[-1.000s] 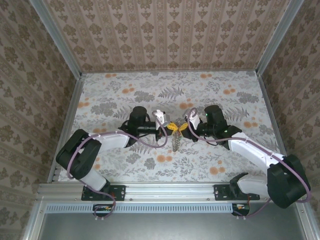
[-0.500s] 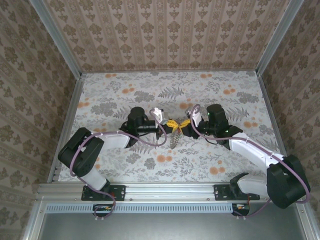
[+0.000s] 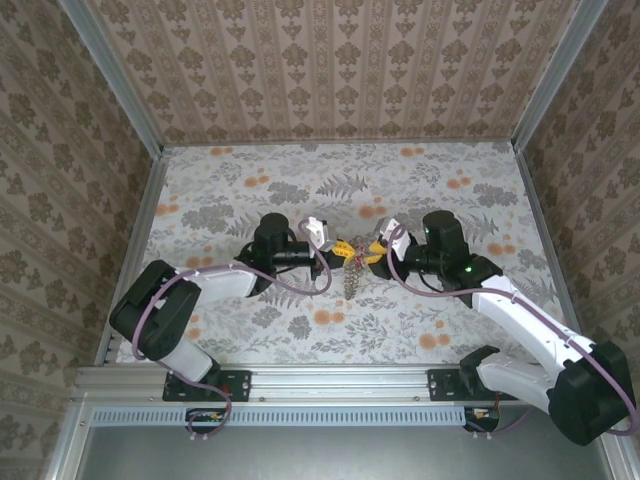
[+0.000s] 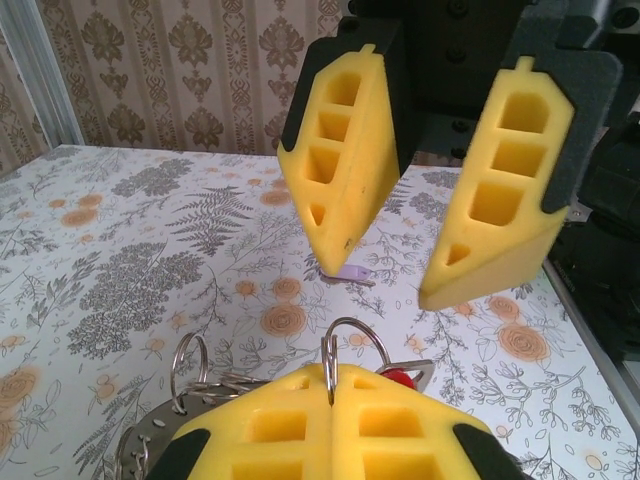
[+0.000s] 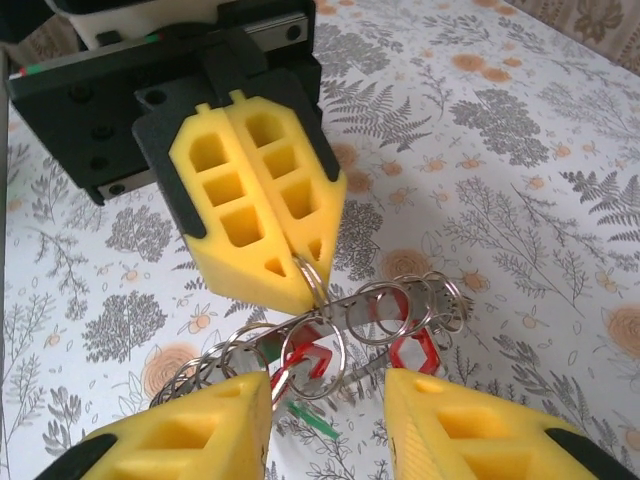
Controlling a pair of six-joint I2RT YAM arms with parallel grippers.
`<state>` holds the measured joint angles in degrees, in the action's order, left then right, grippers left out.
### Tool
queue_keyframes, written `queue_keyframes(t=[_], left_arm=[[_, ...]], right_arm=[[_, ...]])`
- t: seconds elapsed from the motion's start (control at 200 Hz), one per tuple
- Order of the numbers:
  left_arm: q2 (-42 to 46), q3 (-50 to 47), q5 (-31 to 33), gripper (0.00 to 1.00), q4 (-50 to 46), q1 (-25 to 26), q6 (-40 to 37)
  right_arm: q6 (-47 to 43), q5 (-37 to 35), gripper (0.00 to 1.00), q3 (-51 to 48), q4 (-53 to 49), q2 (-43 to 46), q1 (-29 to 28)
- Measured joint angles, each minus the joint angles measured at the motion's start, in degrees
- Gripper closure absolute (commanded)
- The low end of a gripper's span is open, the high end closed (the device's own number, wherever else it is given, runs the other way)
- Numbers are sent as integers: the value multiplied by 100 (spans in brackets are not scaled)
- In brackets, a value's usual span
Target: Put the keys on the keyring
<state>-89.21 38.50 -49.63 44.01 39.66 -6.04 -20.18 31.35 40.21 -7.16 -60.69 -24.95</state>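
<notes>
The left gripper (image 4: 330,376) has its two yellow foam fingers pressed flat together, and a thin wire loop of the keyring (image 4: 352,345) is pinched in the seam between them. In the right wrist view the same closed pair (image 5: 300,285) bites one loop at its tip. The rest of the keyring (image 5: 385,310) trails from there toward the camera as a tangle of linked silver wire loops. The keys (image 5: 296,360) hang among those loops and show as small red plastic heads. One red head (image 4: 397,378) peeks out just beside the left fingers. The right gripper (image 5: 325,388) faces the left one with its fingers spread apart, gripping nothing. The bunch of loops lies in front of the gap between them, and whether either pad touches a loop cannot be told. Seen from above, the two grippers (image 3: 335,248) (image 3: 372,252) meet nose to nose at the middle of the table (image 3: 250,180). The keyring (image 3: 352,278) dangles between and just below them. A slim green piece (image 5: 312,423) lies on the flowered tabletop under the right fingers, and a small purple piece (image 4: 350,274) lies on the table beyond the left ones. Patterned wallpaper (image 3: 330,70) closes the workspace on three sides.
</notes>
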Motion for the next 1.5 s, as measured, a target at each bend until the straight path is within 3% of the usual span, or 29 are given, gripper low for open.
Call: queue_keyframes(t=[0.215,0.51,0.93,1.16,1.36,1.495], left_arm=[[39,66,0,100,-289,31,-131],[81,205,2,100,-601,103,-284],[85,210,15,100,-826,114,-385],[90,219,15,100,-872,114,-431],[90,219,105,100,-957,107,-433],[90,219,149,100,-1025,107,-439]], right_arm=[[-813,-11,73,120,-98,-46,-247],[-1222,-31,81,361,-79,-415,-271],[-1484,-225,71,396,-81,-603,-271],[-1567,-249,72,407,-85,-645,-271],[-1587,-203,80,466,-114,-791,-269],[-1589,-164,78,498,-155,-870,-269]])
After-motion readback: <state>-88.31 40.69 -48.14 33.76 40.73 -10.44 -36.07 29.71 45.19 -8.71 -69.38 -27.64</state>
